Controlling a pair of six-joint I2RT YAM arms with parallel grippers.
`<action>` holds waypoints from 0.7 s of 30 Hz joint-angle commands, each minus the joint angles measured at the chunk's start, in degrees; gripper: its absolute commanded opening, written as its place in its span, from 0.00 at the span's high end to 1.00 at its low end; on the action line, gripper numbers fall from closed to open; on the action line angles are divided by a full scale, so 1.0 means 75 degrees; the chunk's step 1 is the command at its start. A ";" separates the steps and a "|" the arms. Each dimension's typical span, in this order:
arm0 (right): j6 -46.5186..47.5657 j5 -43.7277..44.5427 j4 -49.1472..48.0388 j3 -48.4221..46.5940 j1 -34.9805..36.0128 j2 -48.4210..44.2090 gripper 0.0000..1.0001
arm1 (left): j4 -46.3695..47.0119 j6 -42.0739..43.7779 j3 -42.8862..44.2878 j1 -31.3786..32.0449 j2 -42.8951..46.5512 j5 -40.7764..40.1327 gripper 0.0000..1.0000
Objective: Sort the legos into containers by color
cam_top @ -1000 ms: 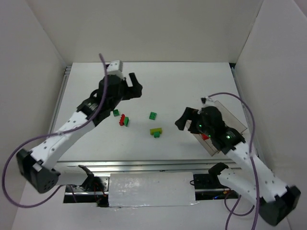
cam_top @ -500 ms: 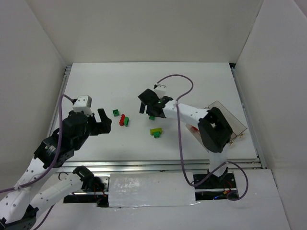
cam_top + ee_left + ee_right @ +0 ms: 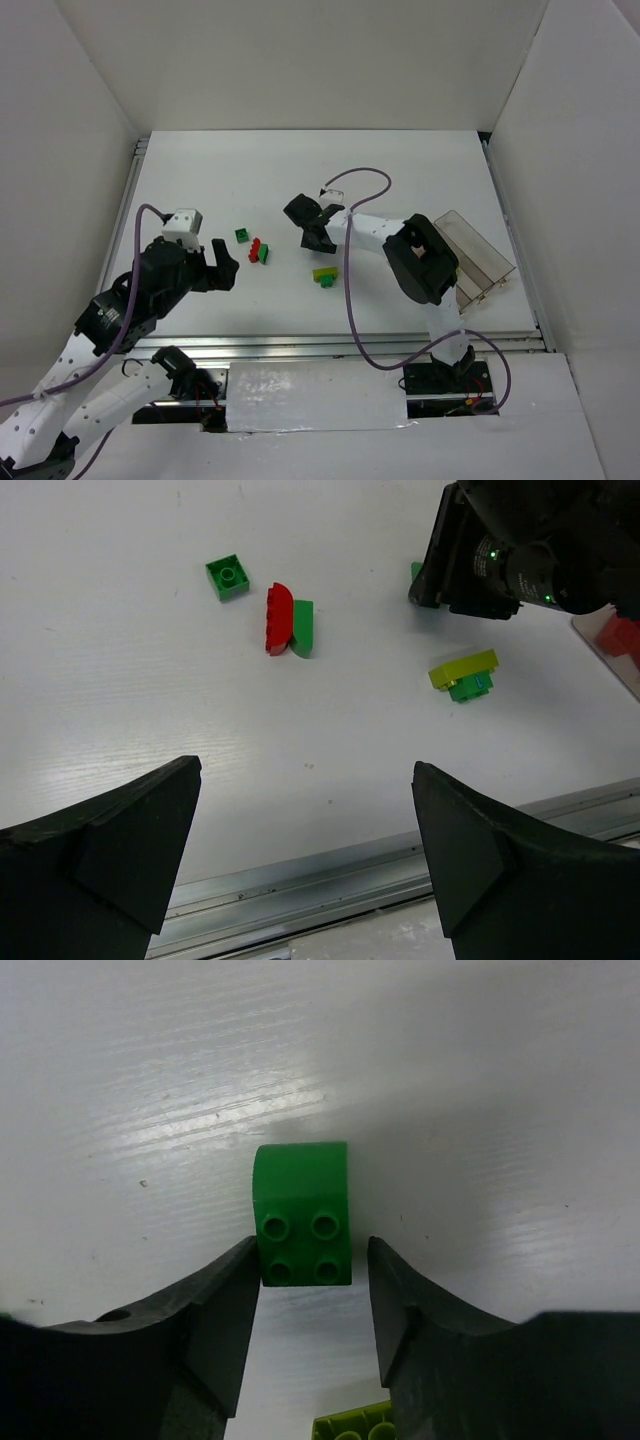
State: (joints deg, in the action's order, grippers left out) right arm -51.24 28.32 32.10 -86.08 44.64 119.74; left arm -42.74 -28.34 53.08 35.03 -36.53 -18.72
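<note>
A dark green lego (image 3: 303, 1213) lies on the white table between the fingertips of my right gripper (image 3: 312, 1260). The left fingertip touches it and a thin gap shows at the right one. From above, that gripper (image 3: 313, 232) reaches to mid-table and covers the brick. Three groups lie loose: a dark green lego (image 3: 242, 235), a red lego (image 3: 255, 249) against a green one, and a yellow-green lego (image 3: 325, 272) on a green one. The clear container (image 3: 470, 258) stands at the right with red inside. My left gripper (image 3: 222, 262) hovers open, empty, near the front left.
A metal rail (image 3: 300, 345) runs along the table's front edge. White walls close in the left, back and right sides. The right arm's purple cable (image 3: 355, 185) loops above the middle of the table.
My right arm swung from the container to the green brick at mid-table and narrowed its jaws around it. My left arm drew back to the front left, still open.
</note>
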 commanded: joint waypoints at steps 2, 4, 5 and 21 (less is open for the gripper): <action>0.0199 -0.0434 -0.0389 0.0169 -0.0268 -0.0134 0.53 | 0.0343 0.0251 -0.0046 0.0029 0.0254 0.0246 0.01; 0.0398 -0.0785 -0.0377 0.0122 -0.0409 -0.0099 0.61 | 0.0367 0.0263 -0.0058 0.0017 0.0277 0.0269 0.00; 0.0445 -0.0834 -0.0400 0.0134 -0.0456 -0.0122 0.96 | 0.0367 0.0274 -0.0058 0.0017 0.0289 0.0281 0.01; 0.1629 -0.1513 -0.0858 0.3319 -0.4250 -0.5054 1.00 | 0.0414 0.0275 -0.0105 0.0041 0.0289 0.0352 0.00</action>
State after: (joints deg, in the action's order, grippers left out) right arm -40.88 18.28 25.78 -65.78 18.81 86.83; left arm -41.95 -27.07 52.71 35.07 -34.70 -16.56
